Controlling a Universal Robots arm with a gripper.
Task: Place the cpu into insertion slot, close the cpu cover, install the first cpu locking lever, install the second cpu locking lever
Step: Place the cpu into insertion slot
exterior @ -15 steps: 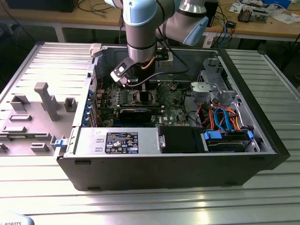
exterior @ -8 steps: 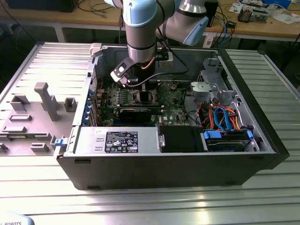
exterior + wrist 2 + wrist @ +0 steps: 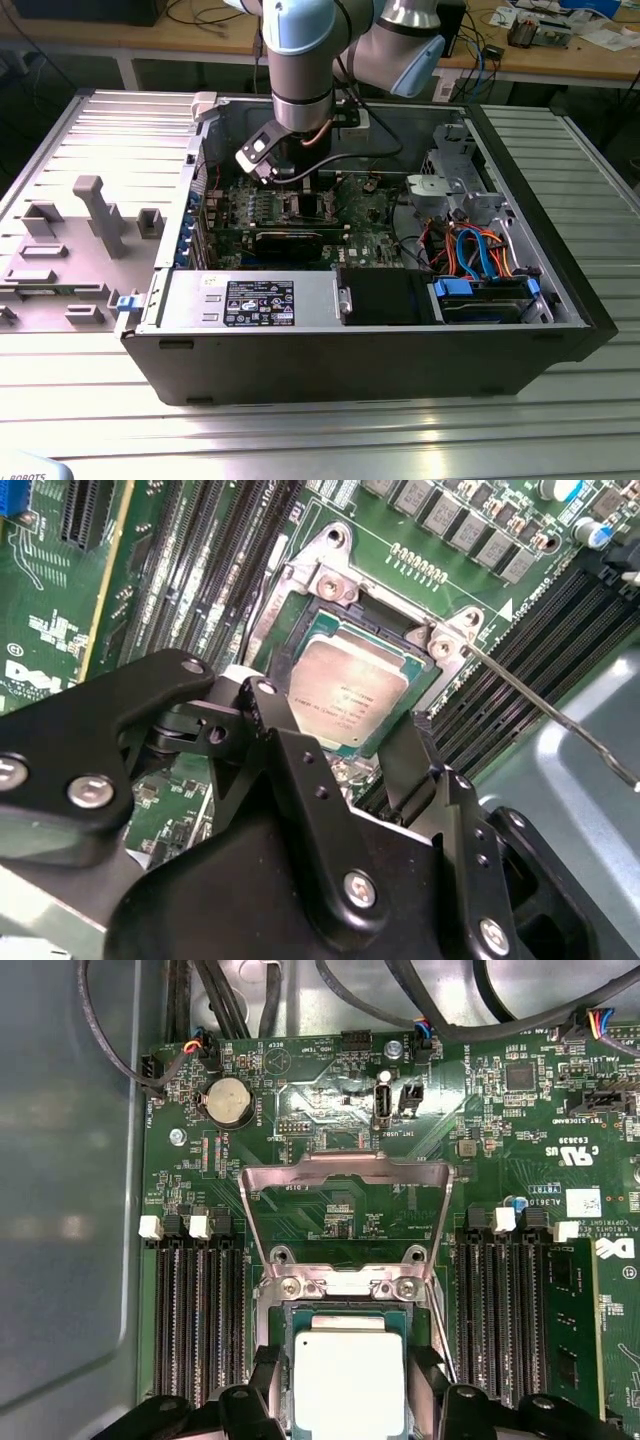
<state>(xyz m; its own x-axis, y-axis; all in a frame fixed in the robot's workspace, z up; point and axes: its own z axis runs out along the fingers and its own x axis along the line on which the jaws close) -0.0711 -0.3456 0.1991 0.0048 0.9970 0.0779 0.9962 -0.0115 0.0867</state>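
The cpu [image 3: 345,695] [image 3: 350,1380], a square chip with a silvery top, lies flat in the insertion slot [image 3: 330,580], level with its silvery rim. My gripper [image 3: 342,717] [image 3: 347,1388] straddles the chip, one black finger [image 3: 268,705] beside each of two opposite edges, but it is part open, not yet shut on the cpu. The cpu cover [image 3: 345,1168], a thin metal frame with a large window, stands swung back from its hinge [image 3: 345,1286]. A thin locking lever [image 3: 560,720] sticks out raised beside the slot. In the exterior view the gripper [image 3: 278,172] is low over the green motherboard [image 3: 360,235].
Long black memory slots [image 3: 190,1330] [image 3: 500,1310] flank the insertion slot on both sides. Black cables [image 3: 130,1050] run along the case wall above the board. A drive cage with orange and blue cables [image 3: 475,250] fills the case at the exterior view's right.
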